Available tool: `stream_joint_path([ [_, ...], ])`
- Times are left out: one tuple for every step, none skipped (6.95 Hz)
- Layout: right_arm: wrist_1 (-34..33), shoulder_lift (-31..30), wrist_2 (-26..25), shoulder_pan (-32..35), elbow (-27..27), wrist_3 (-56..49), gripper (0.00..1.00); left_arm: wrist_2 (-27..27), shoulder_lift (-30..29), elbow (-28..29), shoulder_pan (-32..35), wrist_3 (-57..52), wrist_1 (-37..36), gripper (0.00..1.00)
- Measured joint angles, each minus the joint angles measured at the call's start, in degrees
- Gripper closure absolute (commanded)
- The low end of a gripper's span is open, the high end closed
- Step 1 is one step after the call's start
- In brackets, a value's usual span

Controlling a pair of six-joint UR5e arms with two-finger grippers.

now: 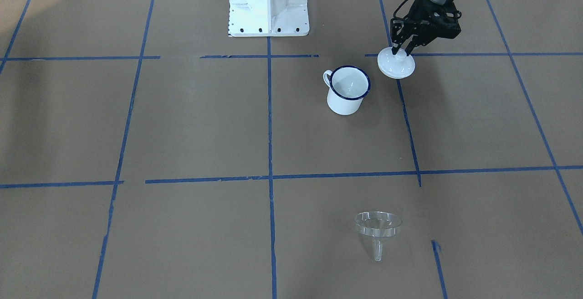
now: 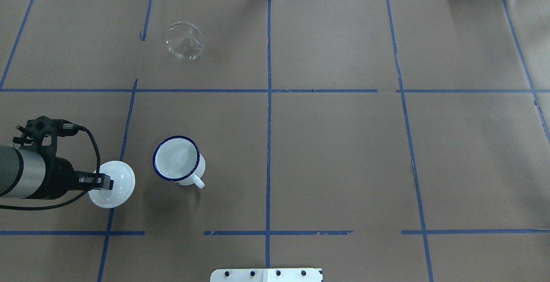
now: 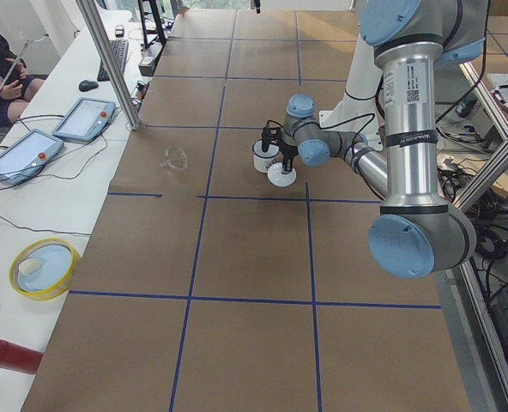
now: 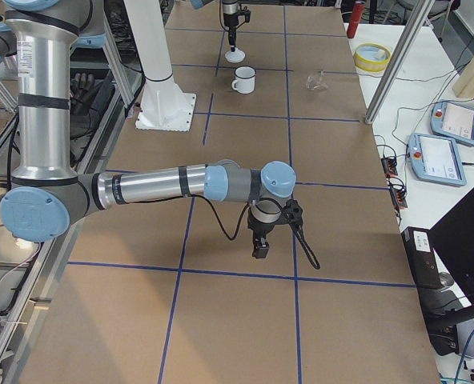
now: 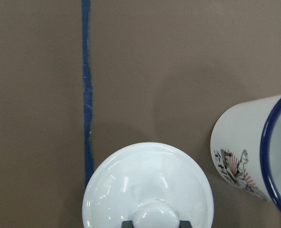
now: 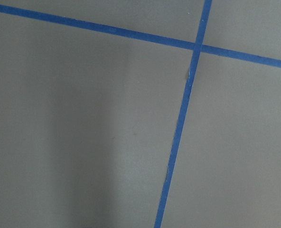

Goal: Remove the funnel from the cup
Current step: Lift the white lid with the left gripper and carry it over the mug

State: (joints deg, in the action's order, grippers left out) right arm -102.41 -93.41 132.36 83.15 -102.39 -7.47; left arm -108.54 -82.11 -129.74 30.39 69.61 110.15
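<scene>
The clear funnel [image 1: 378, 230] is out of the cup, on the brown table far from the robot; it also shows in the overhead view [image 2: 184, 41]. The white cup [image 1: 348, 90] with a dark blue rim stands upright and empty [image 2: 177, 159]. My left gripper [image 1: 400, 53] is shut on the knob of a white round lid [image 1: 396, 65], right beside the cup on my left [image 2: 112, 184]. The left wrist view shows the lid [image 5: 147, 185] and the cup's side [image 5: 245, 156]. My right gripper [image 4: 261, 248] hangs over bare table far from both; I cannot tell whether it is open.
The white robot base [image 1: 268, 2] stands at the table's near edge. A yellow bowl [image 3: 44, 268], a red bottle [image 3: 9, 356] and tablets [image 3: 82, 118] lie on the white side bench past the far edge. Blue tape lines cross the brown table.
</scene>
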Motion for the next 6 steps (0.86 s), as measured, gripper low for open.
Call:
stream_joint_path([
  [0.01, 0.02, 0.00, 0.00, 0.01, 0.00, 0.00, -0.06, -3.30, -1.04, 0.14, 0.06, -4.85, 1.00],
  [0.02, 0.01, 0.00, 0.00, 0.02, 0.00, 0.00, -0.11, -9.20, -1.01, 0.22, 0.08, -11.45, 1.00],
  [0.02, 0.00, 0.00, 0.00, 0.02, 0.00, 0.00, -0.15, -16.05, -0.03, 0.24, 0.09, -18.05, 1.00],
  [0.02, -0.01, 0.00, 0.00, 0.02, 0.00, 0.00, -0.19, -22.18, 1.90, 0.24, 0.09, -23.00, 1.00],
  [0.02, -0.01, 0.00, 0.00, 0.05, 0.00, 0.00, -0.28, -25.83, 3.84, 0.30, 0.05, -25.38, 1.00],
  [0.02, -0.01, 0.00, 0.00, 0.07, 0.00, 0.00, -0.38, -27.34, 5.09, 0.54, -0.07, -26.25, 1.00],
])
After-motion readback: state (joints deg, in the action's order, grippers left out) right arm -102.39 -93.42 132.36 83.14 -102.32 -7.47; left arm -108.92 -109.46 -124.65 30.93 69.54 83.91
